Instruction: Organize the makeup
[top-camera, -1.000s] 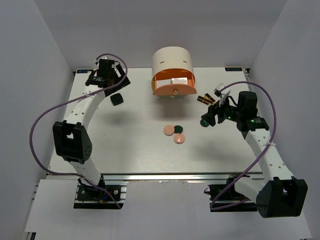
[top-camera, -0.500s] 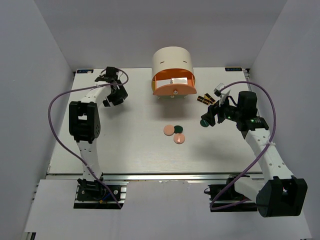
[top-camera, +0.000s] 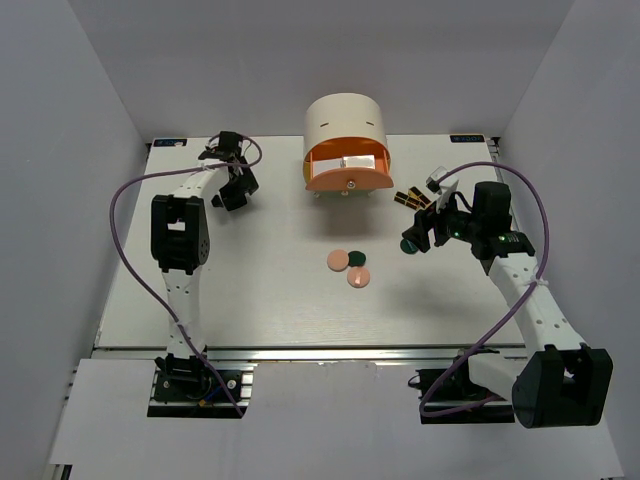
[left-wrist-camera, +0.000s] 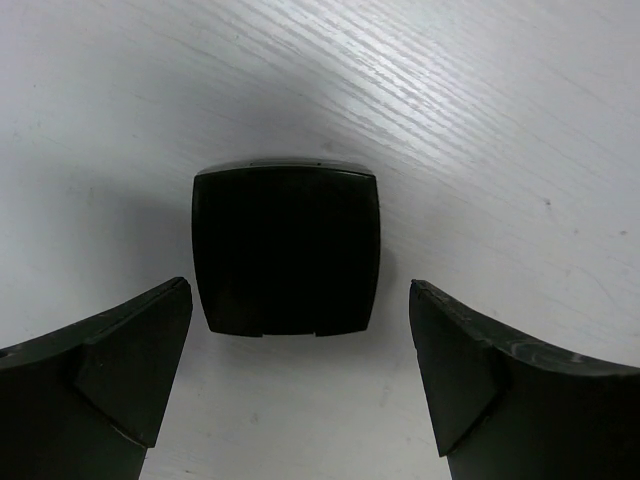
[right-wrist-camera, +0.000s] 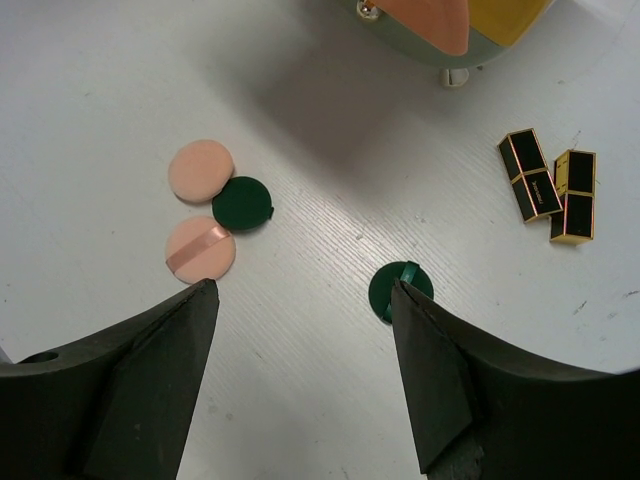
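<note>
A black square compact (left-wrist-camera: 286, 250) lies flat on the table, its near end between the open fingers of my left gripper (left-wrist-camera: 300, 300), untouched. In the top view my left gripper (top-camera: 236, 192) hangs over it at the far left and mostly hides it. My right gripper (right-wrist-camera: 305, 290) is open and empty above a dark green disc with a strap (right-wrist-camera: 398, 285), next to its right fingertip. Two pink discs (right-wrist-camera: 200, 170) (right-wrist-camera: 200, 250) and a second green disc (right-wrist-camera: 243, 203) lie together mid-table. Two black-and-gold lipstick tubes (right-wrist-camera: 530, 175) (right-wrist-camera: 572, 195) lie to the right.
The cream cylindrical cabinet (top-camera: 345, 125) stands at the back centre with its orange drawer (top-camera: 345, 180) pulled open and a white item (top-camera: 355, 163) inside. My right gripper (top-camera: 420, 233) is right of the disc cluster (top-camera: 339, 261). White walls close in the table.
My left arm has folded in, and its gripper has come down over the black compact. The right arm has barely moved.
</note>
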